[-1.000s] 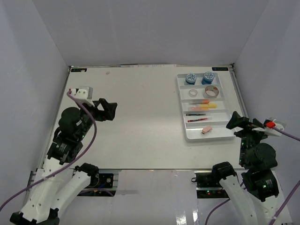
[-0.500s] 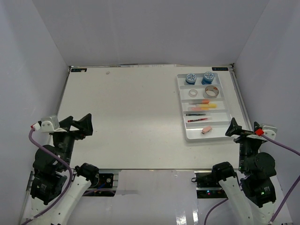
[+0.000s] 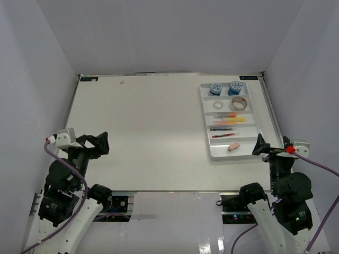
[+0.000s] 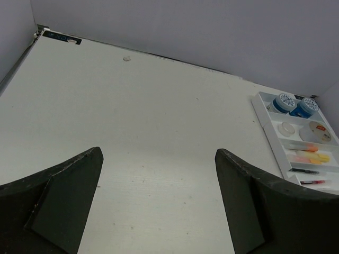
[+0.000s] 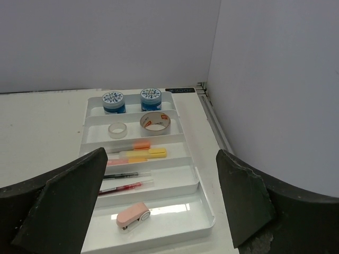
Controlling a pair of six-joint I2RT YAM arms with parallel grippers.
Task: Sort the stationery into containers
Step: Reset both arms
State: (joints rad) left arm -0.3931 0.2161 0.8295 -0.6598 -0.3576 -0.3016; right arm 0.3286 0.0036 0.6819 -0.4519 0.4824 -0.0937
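The white divided tray (image 3: 205, 124) stands at the far right of the table and holds all the stationery. From far to near it holds two blue-white tubs (image 3: 215, 88), two tape rolls (image 3: 239, 102), yellow and orange pieces (image 3: 231, 117), a black pen (image 3: 222, 128), a red pen (image 3: 222, 135) and a pink piece (image 3: 233, 147). My left gripper (image 3: 99, 144) is open and empty above the near left table, far from the tray (image 4: 264, 120). My right gripper (image 3: 259, 145) is open and empty just near and right of the tray (image 5: 200, 181), with the pink piece (image 5: 133, 216) to its left.
White walls enclose the table on the left, back and right. A metal rail (image 5: 214, 124) runs along the table's right edge beside the tray. A small mark (image 4: 126, 58) shows on the table near the back edge.
My left arm has drawn back from the left middle of the table toward the near left corner. My right gripper has drawn back slightly toward the near edge. The stationery has not moved.
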